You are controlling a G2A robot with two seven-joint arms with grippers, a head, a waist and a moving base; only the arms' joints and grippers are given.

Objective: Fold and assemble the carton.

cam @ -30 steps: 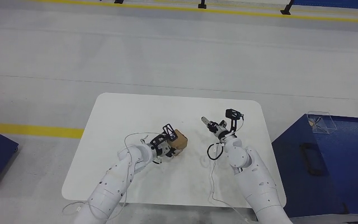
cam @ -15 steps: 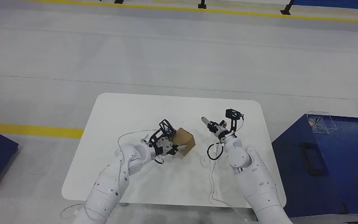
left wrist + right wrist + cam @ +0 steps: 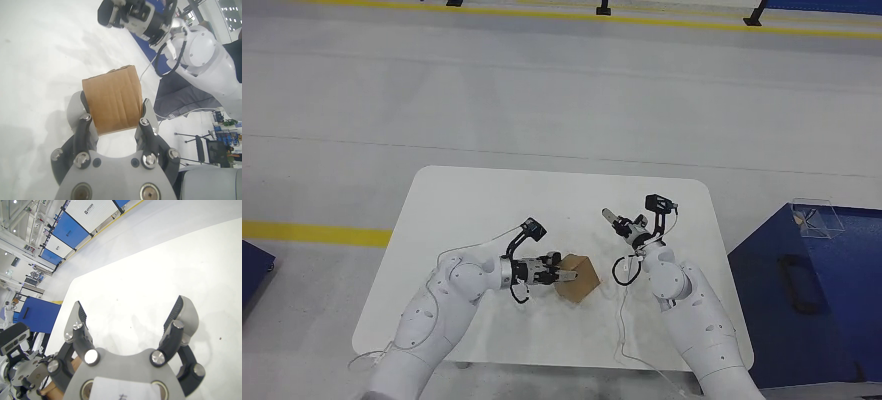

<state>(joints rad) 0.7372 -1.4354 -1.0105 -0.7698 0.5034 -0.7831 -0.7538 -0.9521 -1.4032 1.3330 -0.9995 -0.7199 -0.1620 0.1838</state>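
A small brown cardboard carton (image 3: 577, 277) sits near the middle of the white table (image 3: 472, 200), folded into a box shape. My left gripper (image 3: 551, 273) is shut on the carton (image 3: 113, 102), one finger pressing each side face, with corrugated edges showing at its far end. My right gripper (image 3: 612, 219) hovers above the table to the right of the carton and a little farther back, apart from it. Its fingers (image 3: 175, 311) stand wide open over bare tabletop, and nothing sits between them (image 3: 130, 311).
A blue cabinet (image 3: 812, 290) stands off the table's right edge, with a clear plastic box (image 3: 814, 216) on top. White cables (image 3: 622, 320) trail from the right arm across the table's front right. The table's back and left parts are bare.
My left arm has carried the carton to the right and toward the front edge, turning its wrist outward. The right arm has stayed still.
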